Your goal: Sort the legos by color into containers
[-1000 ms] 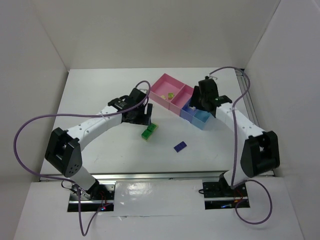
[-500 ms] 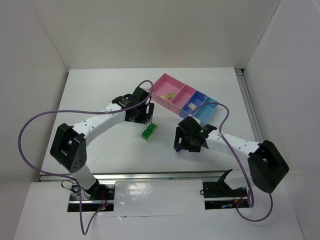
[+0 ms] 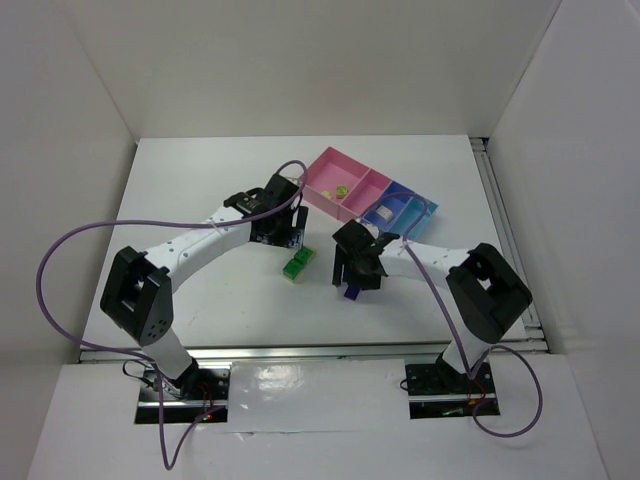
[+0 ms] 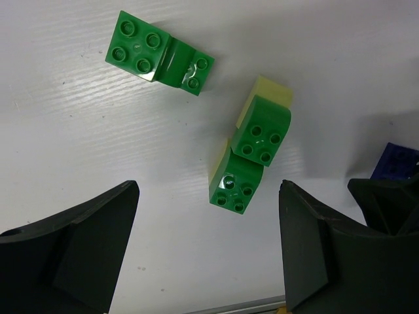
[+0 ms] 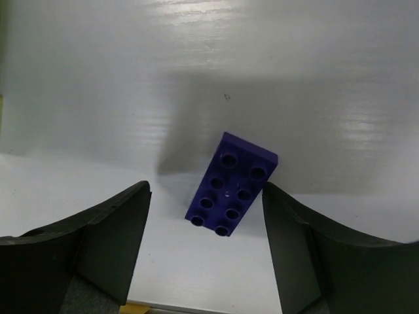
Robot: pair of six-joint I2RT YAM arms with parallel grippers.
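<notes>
Dropping over the purple lego [image 5: 232,185], R gripper [image 5: 204,212] has jaws apart, empty; a sec ago it was at the containers [image 3: 322,170], so this brick's next to grab. Further back L gripper [image 4: 208,193], jaws wide, empty, hangs over green legos [image 4: 252,147] on table [image 4: 78,144].

Looks like a robotics lab test cell to me. Plain white tabletop [image 3: 200,190] boxed in by bare white panels [image 3: 300,60] on three sides. Two small arms, left arm [image 3: 190,250] and right arm [image 3: 440,262], are bolted to a metal rail [image 3: 320,352] at the near edge. Purple cables [image 3: 41,280] loop around loose, and there's bare wiring [image 3: 200,412] showing at the bases.
</notes>
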